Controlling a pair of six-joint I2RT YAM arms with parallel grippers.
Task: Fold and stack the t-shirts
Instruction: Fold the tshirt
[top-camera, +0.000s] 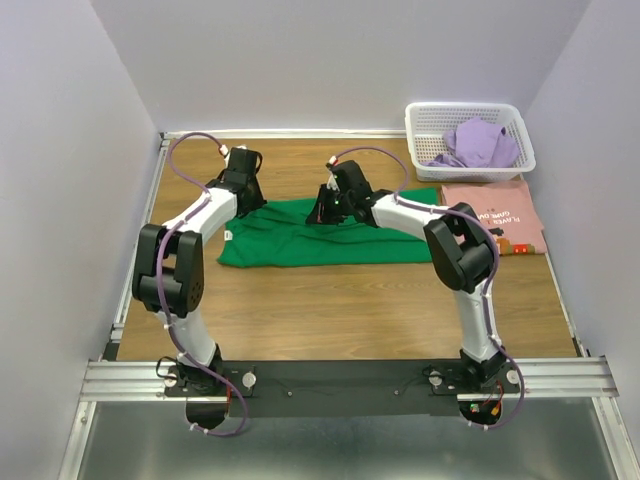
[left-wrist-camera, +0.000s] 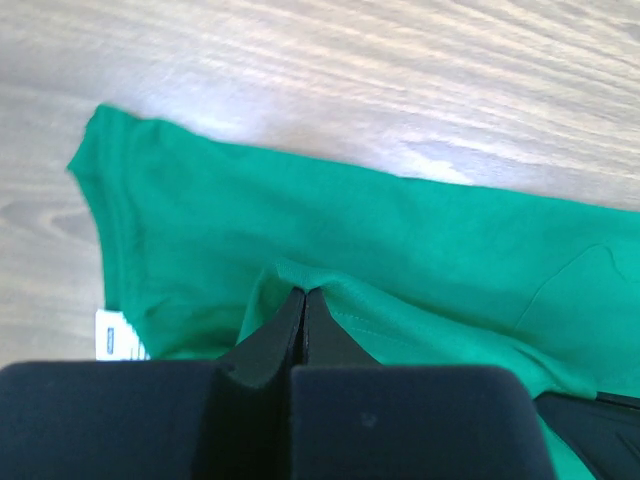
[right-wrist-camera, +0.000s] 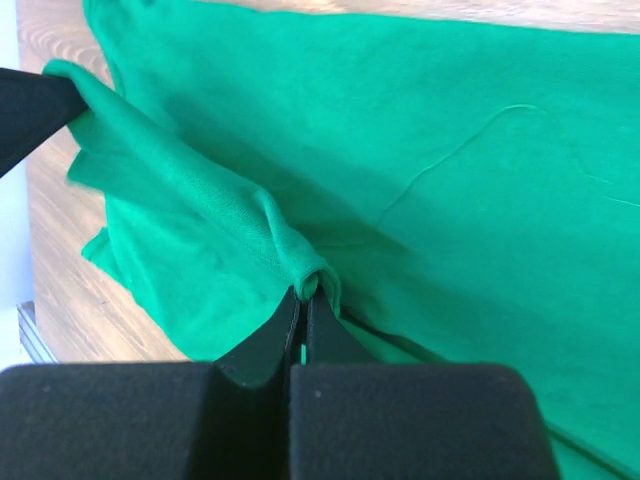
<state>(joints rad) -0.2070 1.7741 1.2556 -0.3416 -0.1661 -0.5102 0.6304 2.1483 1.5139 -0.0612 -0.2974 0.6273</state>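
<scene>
The green t-shirt (top-camera: 320, 238) lies spread on the table (top-camera: 340, 320), also seen in the left wrist view (left-wrist-camera: 420, 230) and the right wrist view (right-wrist-camera: 460, 170). My left gripper (top-camera: 243, 203) (left-wrist-camera: 303, 293) is shut on a raised fold short of its far edge, near the left. My right gripper (top-camera: 328, 212) (right-wrist-camera: 303, 293) is shut on the same raised fold near the middle. The pink printed t-shirt (top-camera: 495, 216) lies folded at the right. The lavender t-shirt (top-camera: 478, 144) is crumpled in the white basket (top-camera: 425, 125).
The basket stands at the far right corner against the back wall. Walls close in the table at left, back and right. Bare wood shows in front of the green shirt.
</scene>
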